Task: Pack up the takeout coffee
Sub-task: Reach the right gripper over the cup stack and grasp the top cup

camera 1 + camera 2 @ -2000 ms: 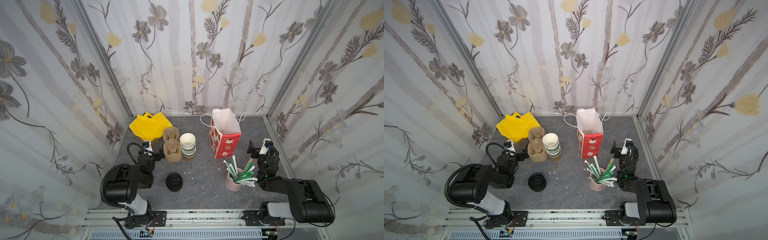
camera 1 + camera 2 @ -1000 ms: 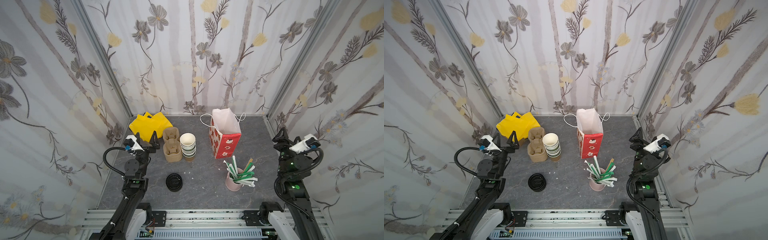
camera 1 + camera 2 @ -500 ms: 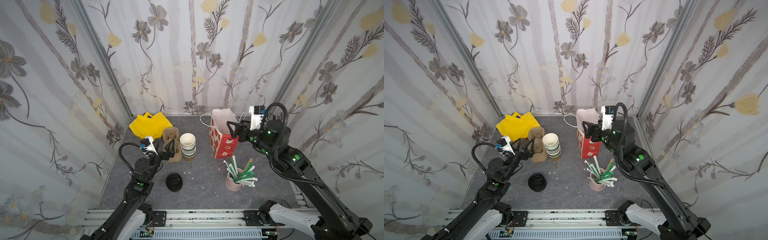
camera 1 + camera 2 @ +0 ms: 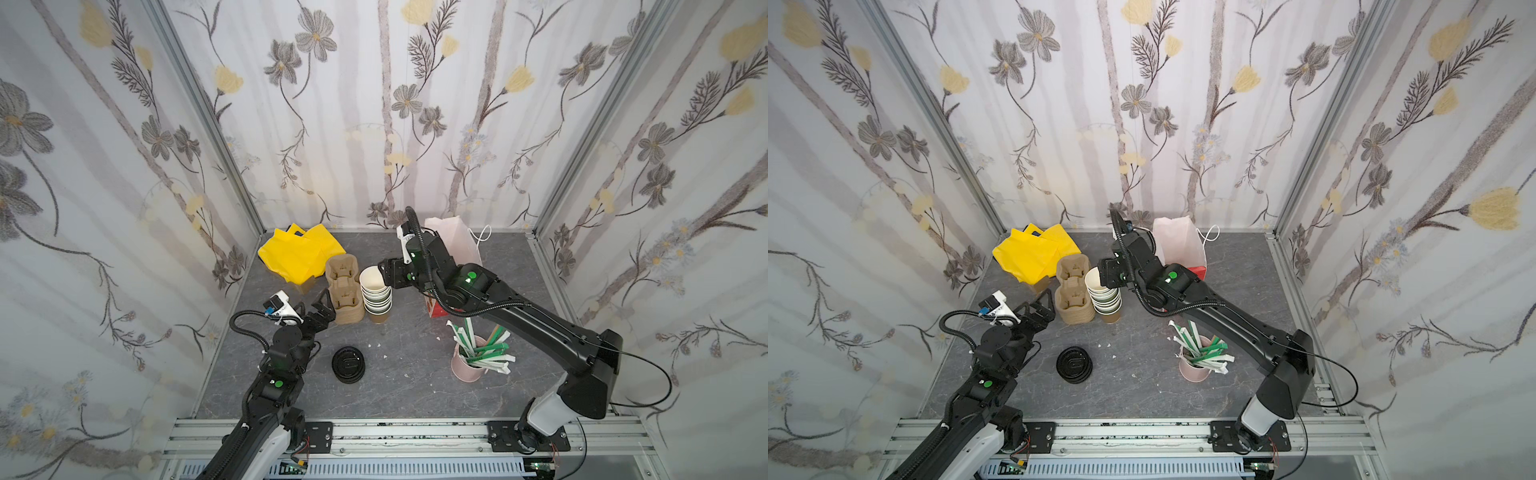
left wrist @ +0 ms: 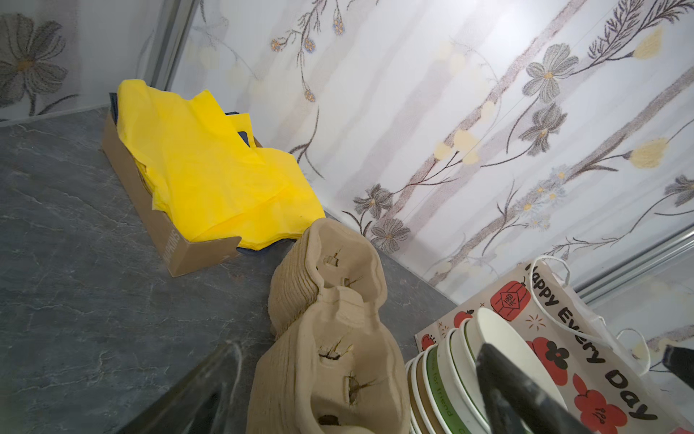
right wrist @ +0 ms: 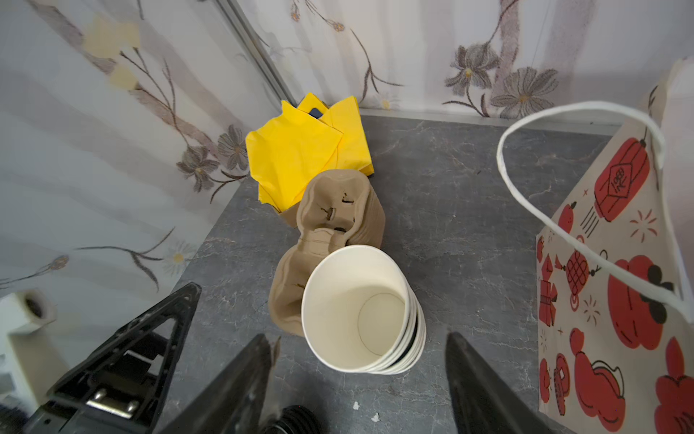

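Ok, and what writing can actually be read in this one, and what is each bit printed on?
"NAPKINS": on the side of the cardboard box.
"Happy Every Day": black lettering on the gift bag.
"for friend": on the green band of a cup in the cup stack; the rest of that line is cut off.
Not readable: the characters inside the lantern print on the bag, and any embossing on the black lids, too small.
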`<control>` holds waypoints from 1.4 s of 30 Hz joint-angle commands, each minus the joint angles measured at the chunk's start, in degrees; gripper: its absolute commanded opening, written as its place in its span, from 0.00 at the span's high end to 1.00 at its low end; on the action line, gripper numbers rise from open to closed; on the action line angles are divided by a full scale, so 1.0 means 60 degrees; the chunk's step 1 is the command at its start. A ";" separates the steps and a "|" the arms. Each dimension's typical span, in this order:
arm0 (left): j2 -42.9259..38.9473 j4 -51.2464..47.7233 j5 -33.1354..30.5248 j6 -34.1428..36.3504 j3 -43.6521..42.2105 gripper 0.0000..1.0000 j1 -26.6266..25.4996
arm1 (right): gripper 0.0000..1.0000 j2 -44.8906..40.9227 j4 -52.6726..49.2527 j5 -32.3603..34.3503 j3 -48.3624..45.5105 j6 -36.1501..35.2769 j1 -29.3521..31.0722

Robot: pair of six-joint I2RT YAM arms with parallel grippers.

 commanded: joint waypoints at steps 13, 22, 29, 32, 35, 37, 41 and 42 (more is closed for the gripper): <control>-0.0074 -0.0372 -0.0366 -0.0324 0.0140 0.00 0.0002 | 0.69 0.2346 -0.1311 0.2263 0.1505 0.2191 0.0218; -0.0133 -0.0391 -0.0468 -0.0512 0.0027 0.00 0.0002 | 0.79 0.2609 -0.1427 0.2204 0.1630 0.2360 0.0237; -0.0220 -0.0389 -0.0589 -0.0624 0.0032 0.00 0.0007 | 0.89 0.2558 -0.1482 0.2326 0.1652 0.2367 0.0297; -0.0264 -0.0390 -0.0644 -0.0649 0.0008 0.00 0.0011 | 0.91 0.2465 -0.1487 0.2350 0.1651 0.2367 0.0308; -0.0322 -0.0391 -0.0684 -0.0731 -0.0018 0.00 0.0015 | 0.94 0.2340 -0.1471 0.2372 0.1650 0.2373 0.0323; -0.0349 -0.0402 -0.0647 -0.0732 -0.0013 0.00 0.0010 | 0.94 0.2240 -0.1468 0.2365 0.1652 0.2393 0.0336; -0.0313 -0.0391 -0.0375 -0.0648 -0.0003 0.00 0.0008 | 0.95 0.1935 -0.1424 0.2401 0.1599 0.2460 0.0356; -0.0270 -0.0391 -0.0278 -0.0585 0.0011 0.00 0.0004 | 0.95 0.1836 -0.1394 0.2416 0.1567 0.2468 0.0363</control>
